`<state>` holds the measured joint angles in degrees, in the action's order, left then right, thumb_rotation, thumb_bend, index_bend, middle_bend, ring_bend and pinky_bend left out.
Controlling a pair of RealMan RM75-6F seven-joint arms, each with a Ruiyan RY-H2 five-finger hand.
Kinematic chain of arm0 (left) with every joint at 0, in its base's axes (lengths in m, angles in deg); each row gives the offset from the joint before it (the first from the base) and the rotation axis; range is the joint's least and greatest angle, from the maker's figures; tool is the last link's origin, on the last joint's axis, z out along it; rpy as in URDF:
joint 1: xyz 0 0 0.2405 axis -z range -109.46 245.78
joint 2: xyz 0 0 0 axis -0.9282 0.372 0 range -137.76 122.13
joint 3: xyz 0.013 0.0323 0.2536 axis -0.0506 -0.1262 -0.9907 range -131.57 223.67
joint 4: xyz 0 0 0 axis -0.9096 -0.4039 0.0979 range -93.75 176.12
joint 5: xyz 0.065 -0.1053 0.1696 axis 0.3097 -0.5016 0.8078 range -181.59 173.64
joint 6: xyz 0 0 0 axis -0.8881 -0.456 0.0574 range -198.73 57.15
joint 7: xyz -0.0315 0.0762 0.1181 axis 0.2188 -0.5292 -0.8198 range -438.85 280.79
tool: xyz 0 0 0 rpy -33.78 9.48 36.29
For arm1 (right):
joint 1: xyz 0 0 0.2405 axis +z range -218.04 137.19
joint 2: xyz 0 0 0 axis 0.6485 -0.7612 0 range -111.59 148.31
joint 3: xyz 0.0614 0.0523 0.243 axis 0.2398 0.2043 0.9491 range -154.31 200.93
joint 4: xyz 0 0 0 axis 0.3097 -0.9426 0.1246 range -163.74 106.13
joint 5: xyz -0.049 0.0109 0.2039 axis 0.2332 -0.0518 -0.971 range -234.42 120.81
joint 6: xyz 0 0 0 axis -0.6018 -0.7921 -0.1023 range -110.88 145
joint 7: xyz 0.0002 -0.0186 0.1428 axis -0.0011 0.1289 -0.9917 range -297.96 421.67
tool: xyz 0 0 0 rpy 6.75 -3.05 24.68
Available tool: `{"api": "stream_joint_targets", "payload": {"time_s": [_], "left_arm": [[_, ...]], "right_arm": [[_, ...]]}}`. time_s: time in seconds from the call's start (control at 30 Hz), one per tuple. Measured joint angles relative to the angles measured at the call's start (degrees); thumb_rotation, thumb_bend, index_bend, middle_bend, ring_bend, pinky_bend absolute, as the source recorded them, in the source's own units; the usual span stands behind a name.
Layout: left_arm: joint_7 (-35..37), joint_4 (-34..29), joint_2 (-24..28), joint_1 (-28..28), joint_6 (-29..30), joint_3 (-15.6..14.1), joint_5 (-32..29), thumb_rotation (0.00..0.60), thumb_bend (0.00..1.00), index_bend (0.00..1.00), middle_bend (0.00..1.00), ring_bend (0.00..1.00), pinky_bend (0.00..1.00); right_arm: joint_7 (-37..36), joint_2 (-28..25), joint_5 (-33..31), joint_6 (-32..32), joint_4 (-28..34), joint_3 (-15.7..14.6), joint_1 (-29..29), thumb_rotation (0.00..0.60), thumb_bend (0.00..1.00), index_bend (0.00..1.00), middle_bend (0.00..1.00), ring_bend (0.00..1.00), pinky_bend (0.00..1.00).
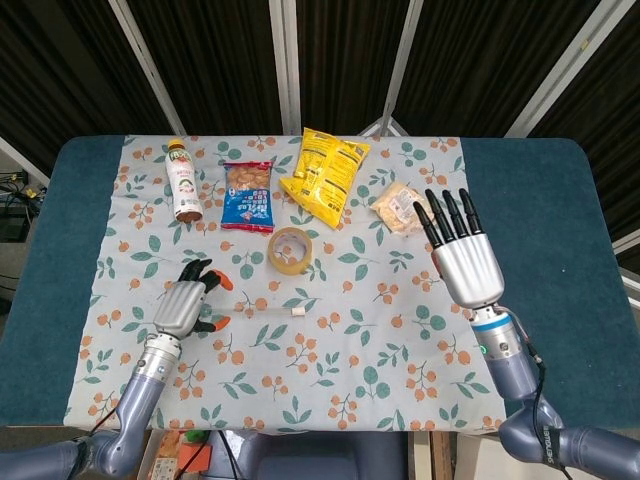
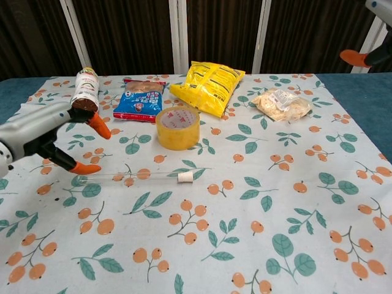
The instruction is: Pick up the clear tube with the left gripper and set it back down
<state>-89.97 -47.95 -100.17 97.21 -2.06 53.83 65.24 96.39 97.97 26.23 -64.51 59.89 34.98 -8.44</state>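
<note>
We find no text that resolves to legible characters in either view. The yellow snack bag, upper centre of the frame, the blue snack packet to its left and the bottle at upper left carry printing, too small and blurred for us to read.
</note>
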Motion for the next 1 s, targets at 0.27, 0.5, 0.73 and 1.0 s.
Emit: {"api": "stream_joint_targets", "payload": {"time_s": [0.27,0.5,0.73,1.0], "left_arm": [[0.05,-9.43,9.25,-4.12,5.45,-0.57,2.68,0.600,0.12,0.15,0.12,0.02,0.00],[3.22,-16.25,20.72,-12.27,12.76,-7.33,10.66,0.600,0.11,0.13,0.09,0.00,0.00],[9.05,-15.55,27.71,-20.50,21.97,-13.65,19.81,0.600,0.11,0.12,0.08,0.00,0.00],[16.49,-10.02,30.84,-24.91,27.05,-14.56,21.74,0.600,0.11,0.12,0.08,0.00,0.00]], "right_arm": [[-6.78,-3.81,-5.39,-1.90,8.66,-2.41,-7.45,0.600,0.28,0.01,0.00,0.00,0.00],[-16.12,-9.05,-6.01,-4.86,13.76,-8.82,-16.72,0.600,0.28,0.00,0.00,0.00,0.00],[-22.74,-11.81,-0.75,-9.81,11.43,-14.44,-23.95,0.600,0.28,0.00,0.00,0.00,0.00],[-25.86,-12.02,2.46,-14.98,7.80,-13.42,-27.69,0.600,0.27,0.00,0.00,0.00,0.00]]}}
